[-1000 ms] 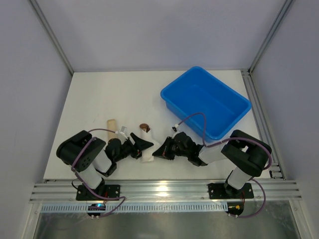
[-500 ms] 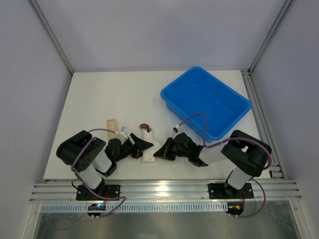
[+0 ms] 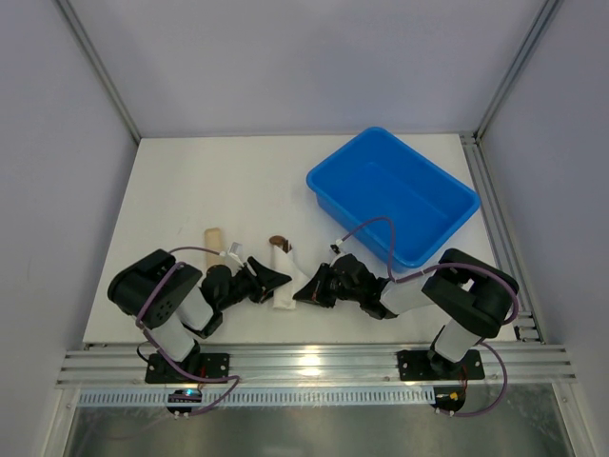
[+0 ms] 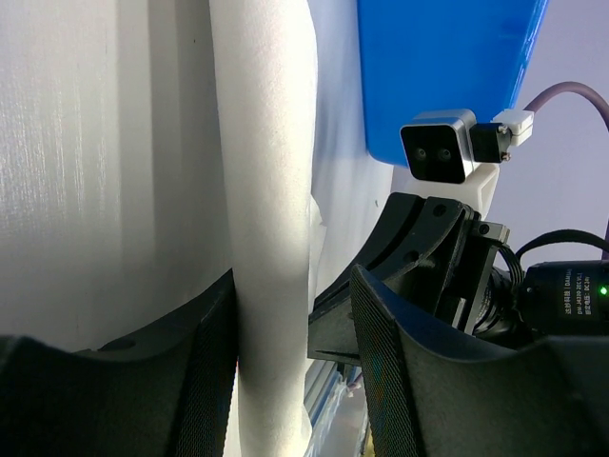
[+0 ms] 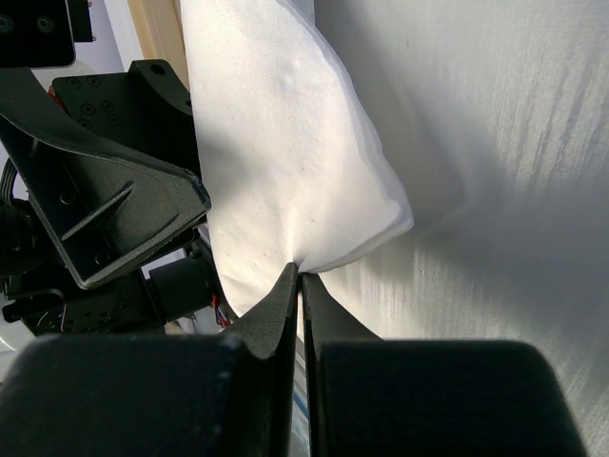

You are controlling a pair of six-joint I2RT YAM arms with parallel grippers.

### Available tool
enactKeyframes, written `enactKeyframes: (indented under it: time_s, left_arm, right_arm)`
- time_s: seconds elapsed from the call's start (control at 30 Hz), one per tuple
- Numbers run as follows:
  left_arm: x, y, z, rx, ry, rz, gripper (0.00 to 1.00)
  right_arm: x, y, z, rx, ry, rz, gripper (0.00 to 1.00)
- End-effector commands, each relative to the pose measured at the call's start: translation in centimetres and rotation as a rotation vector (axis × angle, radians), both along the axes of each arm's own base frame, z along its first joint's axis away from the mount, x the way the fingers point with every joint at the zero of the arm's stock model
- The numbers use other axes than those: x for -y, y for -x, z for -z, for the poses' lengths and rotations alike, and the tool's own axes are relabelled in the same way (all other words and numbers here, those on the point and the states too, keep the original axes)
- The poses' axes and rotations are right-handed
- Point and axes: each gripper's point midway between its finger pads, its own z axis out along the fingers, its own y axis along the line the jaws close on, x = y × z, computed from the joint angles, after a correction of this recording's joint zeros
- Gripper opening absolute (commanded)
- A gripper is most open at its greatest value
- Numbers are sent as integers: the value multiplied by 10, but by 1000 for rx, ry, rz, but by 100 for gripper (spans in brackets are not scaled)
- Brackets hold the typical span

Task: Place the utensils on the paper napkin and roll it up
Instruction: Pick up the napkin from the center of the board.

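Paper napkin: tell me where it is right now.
In the top view the paper napkin lies rolled near the front edge of the table, left of centre, between the left gripper and the right gripper, which pinches its edge.

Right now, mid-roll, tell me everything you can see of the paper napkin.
The paper napkin is plain white, thin and soft-looking, rolled into a loose tube lying on the white table. The right hand pinches a fold of it shut. The fingers of the left hand straddle the tube, one against it, one apart. A bronze utensil end pokes from its far end.
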Motion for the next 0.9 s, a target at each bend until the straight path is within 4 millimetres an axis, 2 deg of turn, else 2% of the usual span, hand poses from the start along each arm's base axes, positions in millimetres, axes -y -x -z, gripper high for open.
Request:
enactKeyframes:
  time_s: [0.0, 0.37, 0.67, 0.87]
  left_arm:
    - [-19, 25, -14, 94, 31, -19, 50]
    - [-19, 25, -3, 59, 10, -16, 47]
    - [-18, 23, -2, 59, 5, -13, 34]
    - [-16, 21, -2, 59, 8, -6, 20]
  right_arm:
    - [-1, -3, -9, 41, -20, 2, 3]
    - [-2, -4, -12, 50, -24, -2, 3]
    - [-4, -4, -15, 57, -27, -9, 4]
    - [-5, -4, -15, 64, -19, -14, 4]
